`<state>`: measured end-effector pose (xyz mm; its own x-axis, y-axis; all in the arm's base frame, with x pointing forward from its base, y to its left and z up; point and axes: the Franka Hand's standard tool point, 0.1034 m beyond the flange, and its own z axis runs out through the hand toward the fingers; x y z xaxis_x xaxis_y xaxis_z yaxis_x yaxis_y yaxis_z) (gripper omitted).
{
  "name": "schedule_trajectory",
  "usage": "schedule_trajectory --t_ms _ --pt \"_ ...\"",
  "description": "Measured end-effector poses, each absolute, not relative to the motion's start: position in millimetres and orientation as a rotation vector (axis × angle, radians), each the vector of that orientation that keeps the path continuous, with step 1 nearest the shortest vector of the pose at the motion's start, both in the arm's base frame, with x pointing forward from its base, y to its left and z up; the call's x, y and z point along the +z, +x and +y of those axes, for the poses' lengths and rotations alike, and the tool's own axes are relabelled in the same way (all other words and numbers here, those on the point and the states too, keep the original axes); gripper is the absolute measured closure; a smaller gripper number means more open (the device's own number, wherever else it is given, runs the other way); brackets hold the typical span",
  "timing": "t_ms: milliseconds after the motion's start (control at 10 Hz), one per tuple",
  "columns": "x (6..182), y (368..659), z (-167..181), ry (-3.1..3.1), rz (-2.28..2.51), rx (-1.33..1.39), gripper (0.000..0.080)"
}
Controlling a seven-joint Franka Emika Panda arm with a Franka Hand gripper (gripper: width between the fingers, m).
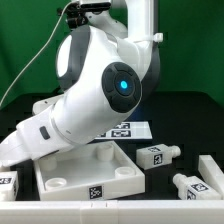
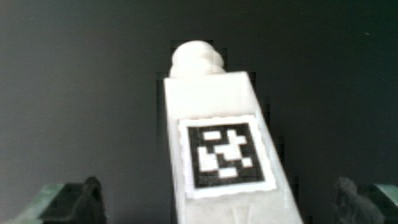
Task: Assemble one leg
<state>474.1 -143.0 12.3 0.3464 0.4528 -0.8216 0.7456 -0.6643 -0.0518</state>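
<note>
In the wrist view a white leg [image 2: 210,110] lies on the dark table, running lengthwise between my fingers. Its black-and-white tag [image 2: 226,150] faces up and its narrower rounded peg end [image 2: 196,55] points away from me. My gripper [image 2: 217,205] is open. Its dark fingertips [image 2: 71,202] stand on either side of the leg's block end, with a clear gap on each side and no contact. In the exterior view the arm [image 1: 100,95] reaches down toward the exterior view's left, and the fingers are hidden there.
The large white square tabletop [image 1: 60,180] with its raised rim lies in front of the arm. Two more tagged legs [image 1: 158,155] [image 1: 195,183] lie at the exterior view's right. The marker board [image 1: 128,130] lies behind them. A tagged white piece [image 1: 5,183] shows at the left edge.
</note>
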Motion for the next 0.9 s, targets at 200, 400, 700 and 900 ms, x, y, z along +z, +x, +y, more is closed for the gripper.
schedule_trajectory --t_ms 200,400,700,900 --pt "12.4 474 -143 2.282 1.060 -1.232 0.0420" --pt "12.7 474 -142 2.280 1.063 -1.233 0.0518" --pt "30.4 479 -128 2.259 1.057 -1.251 0.0518" --pt "66.4 490 -106 2.242 1.048 -1.263 0.0518"
